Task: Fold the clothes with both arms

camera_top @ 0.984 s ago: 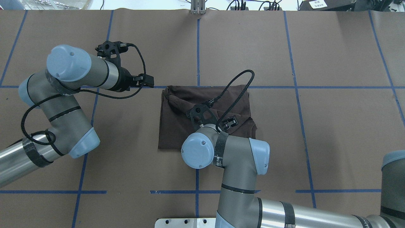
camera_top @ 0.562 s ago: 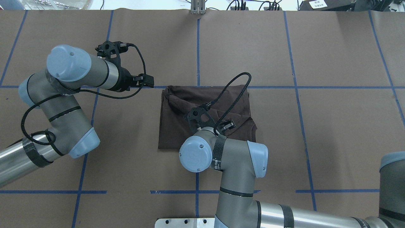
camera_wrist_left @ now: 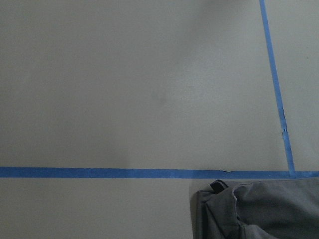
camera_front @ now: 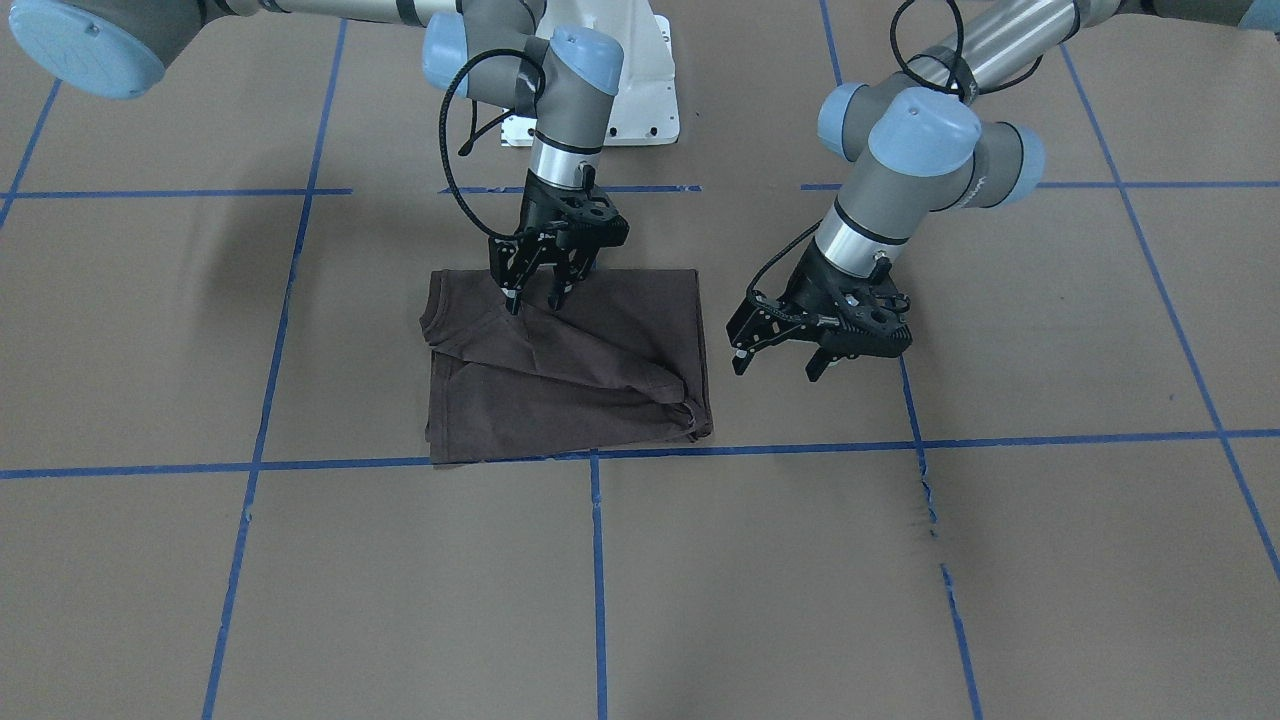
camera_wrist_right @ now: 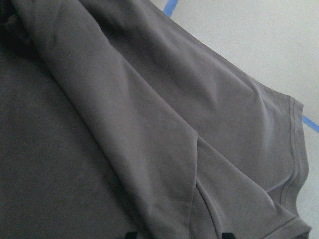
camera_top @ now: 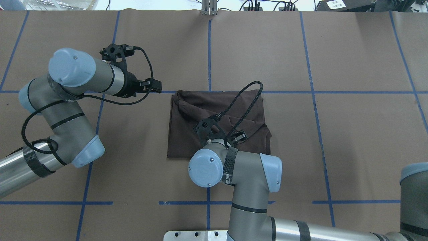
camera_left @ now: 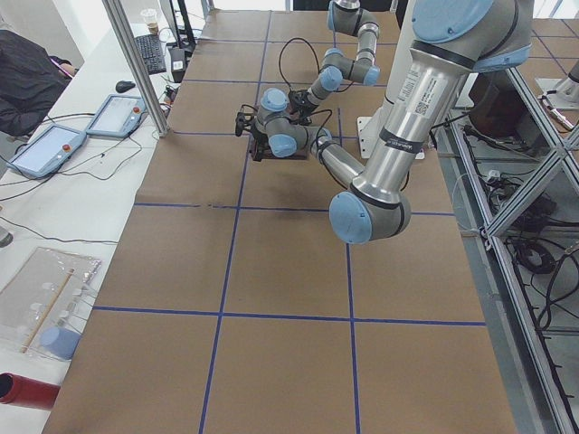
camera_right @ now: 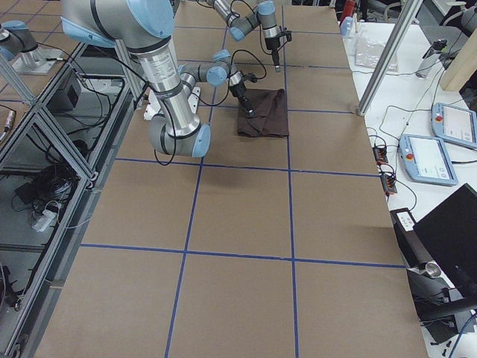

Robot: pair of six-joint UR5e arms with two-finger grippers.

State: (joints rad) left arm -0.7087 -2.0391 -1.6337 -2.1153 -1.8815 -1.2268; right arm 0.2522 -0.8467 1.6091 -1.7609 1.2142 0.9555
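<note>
- A dark brown T-shirt (camera_top: 187, 134) lies folded into a rough rectangle at mid-table, its far edge running along a blue tape line (camera_top: 334, 92).
- A diagonal ridge of cloth crosses the shirt. A hemmed sleeve (camera_top: 265, 134) pokes out past its right edge, and the far left corner is bunched.
- The right gripper (camera_front: 535, 300) points down over the shirt's near half, beside the sleeve. Its fingers are parted, with the tips at the cloth; whether they touch it cannot be told.
- The right arm (camera_top: 234, 167) overhangs the shirt's near edge.
- The left gripper (camera_front: 778, 365) hangs spread wide over the paper just left of the shirt, off its far left corner and apart from the cloth.
- The brown-papered table (camera_top: 351, 50), gridded in blue tape, stretches broadly to the left, to the right and beyond the far tape line.
- A white bolted base (camera_front: 640, 90) sits at the table's near edge.
</note>
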